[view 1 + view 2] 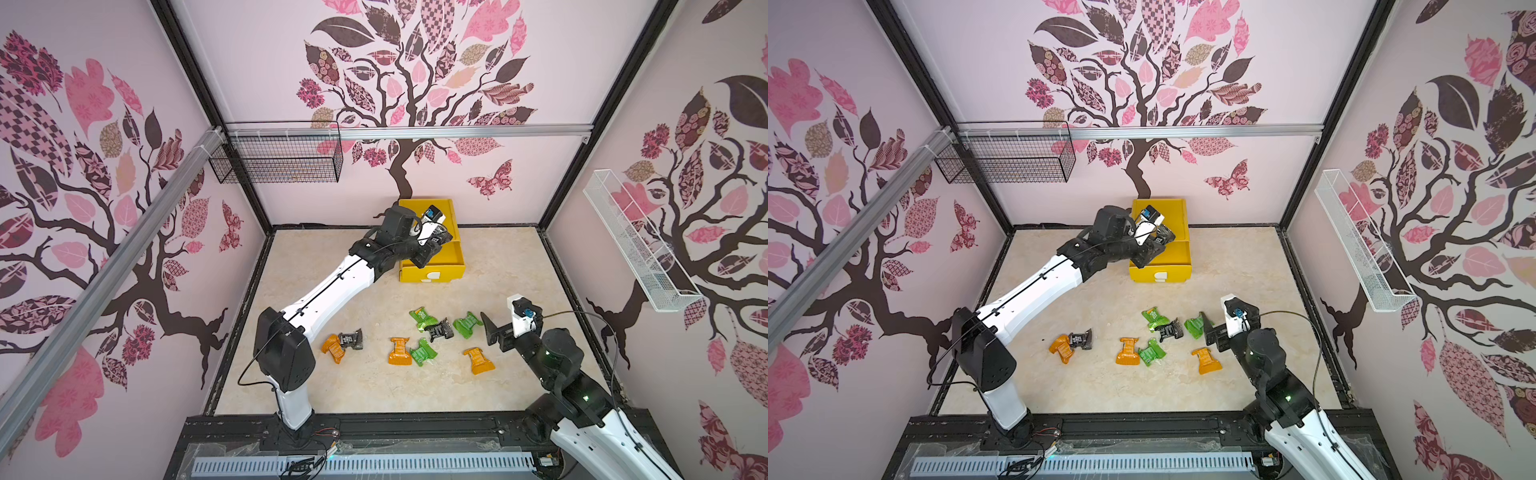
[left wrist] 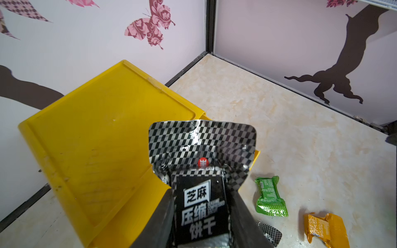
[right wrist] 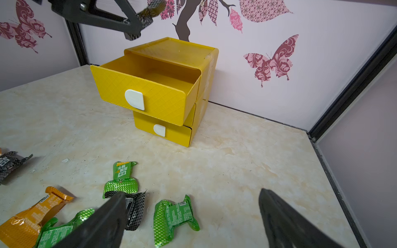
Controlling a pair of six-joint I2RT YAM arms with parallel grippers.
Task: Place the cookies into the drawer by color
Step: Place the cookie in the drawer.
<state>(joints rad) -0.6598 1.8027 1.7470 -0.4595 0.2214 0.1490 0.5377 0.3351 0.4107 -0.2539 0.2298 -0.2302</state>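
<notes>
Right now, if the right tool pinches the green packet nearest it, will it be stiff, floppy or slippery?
The green packet probably feels firm in its boxy middle, while its crinkled flared ends likely flop. Its glossy foil may slip on the smooth tabletop. Lying loose and small, it could skid from the open right tool.

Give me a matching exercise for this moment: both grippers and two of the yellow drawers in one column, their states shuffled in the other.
Things:
1. left gripper
2. right gripper
3. top drawer
4. bottom drawer

States:
A. pushed in
B. open, holding nothing
C. shut on the black cookie packet
D. pulled out

Pairs: 1-C, 2-B, 3-D, 4-A
</notes>
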